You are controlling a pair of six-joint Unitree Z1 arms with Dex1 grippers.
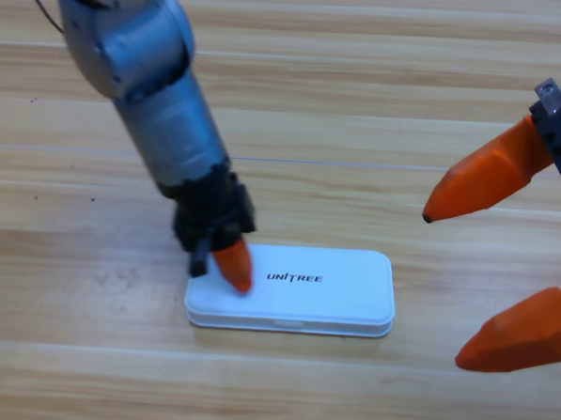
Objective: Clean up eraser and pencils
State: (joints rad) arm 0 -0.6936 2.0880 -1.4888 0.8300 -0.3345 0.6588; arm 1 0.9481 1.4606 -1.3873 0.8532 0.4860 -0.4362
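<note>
The white case (333,293) lies shut at the table's middle, its lid with the UNITREE lettering facing up. My left gripper (235,267) points down onto the lid's left end, its orange jaws together as a single tip touching the lid. My right gripper (445,289) waits at the right edge, open wide, with nothing between its jaws and well clear of the case. The eraser and the pencils are out of view.
The left arm (159,100) slants down from the top left corner over the wooden table (84,369). The right gripper's two orange jaws reach in large from the right edge, just right of the case.
</note>
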